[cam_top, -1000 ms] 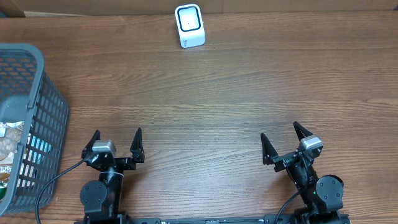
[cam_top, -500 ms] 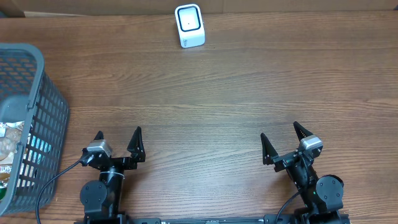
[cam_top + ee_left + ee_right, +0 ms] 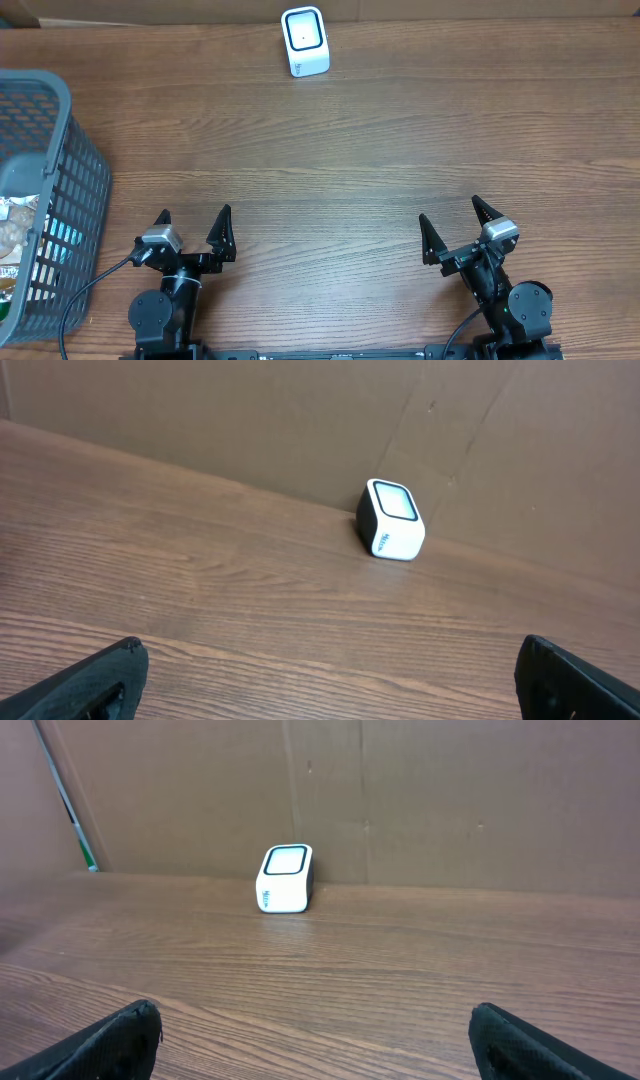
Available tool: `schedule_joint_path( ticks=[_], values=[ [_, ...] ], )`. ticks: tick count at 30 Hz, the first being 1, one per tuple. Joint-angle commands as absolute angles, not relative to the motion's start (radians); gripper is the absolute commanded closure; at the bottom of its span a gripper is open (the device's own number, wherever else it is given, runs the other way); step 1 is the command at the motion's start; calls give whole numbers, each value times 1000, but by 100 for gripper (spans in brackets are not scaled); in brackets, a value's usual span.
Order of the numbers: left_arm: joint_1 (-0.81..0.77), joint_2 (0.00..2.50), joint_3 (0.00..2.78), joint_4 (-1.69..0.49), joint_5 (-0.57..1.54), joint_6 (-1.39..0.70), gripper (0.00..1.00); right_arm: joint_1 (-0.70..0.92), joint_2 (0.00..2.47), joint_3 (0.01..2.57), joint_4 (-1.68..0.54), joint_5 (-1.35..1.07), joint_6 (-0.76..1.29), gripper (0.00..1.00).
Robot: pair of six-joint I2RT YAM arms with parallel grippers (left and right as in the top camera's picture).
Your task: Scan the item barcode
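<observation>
Awaiting first pick, seemingly. Left: grey plastic mesh basket (image 3: 80,210) holding packaged items (image 3: 15,235). Near left: left end effector (image 3: 192,225), spread, empty. Far centre: white box-shaped scanner (image 3: 304,41). Near right: right end effector (image 3: 450,215), spread, empty. Next, likely: reach into basket.

White scanner (image 3: 305,41), far centre (window up)
</observation>
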State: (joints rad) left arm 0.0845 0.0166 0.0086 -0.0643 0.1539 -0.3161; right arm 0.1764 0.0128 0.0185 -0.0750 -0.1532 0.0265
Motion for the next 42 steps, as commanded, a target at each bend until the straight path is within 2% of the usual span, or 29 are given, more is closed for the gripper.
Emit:
schedule_joint_path(
  ticks=[1, 14, 26, 42],
  values=[
    [78, 6, 8, -67, 195, -330, 0, 173, 3, 8, -70, -154, 27, 0],
    [78, 6, 19, -67, 204, -323, 0, 173, 3, 8, -70, -154, 27, 0],
    [78, 24, 148, -133, 207, -255, 0, 173, 3, 8, -70, -154, 27, 0],
    [78, 492, 521, -188, 265, -201, 0, 173, 3, 8, -70, -154, 27, 0]
  ],
)
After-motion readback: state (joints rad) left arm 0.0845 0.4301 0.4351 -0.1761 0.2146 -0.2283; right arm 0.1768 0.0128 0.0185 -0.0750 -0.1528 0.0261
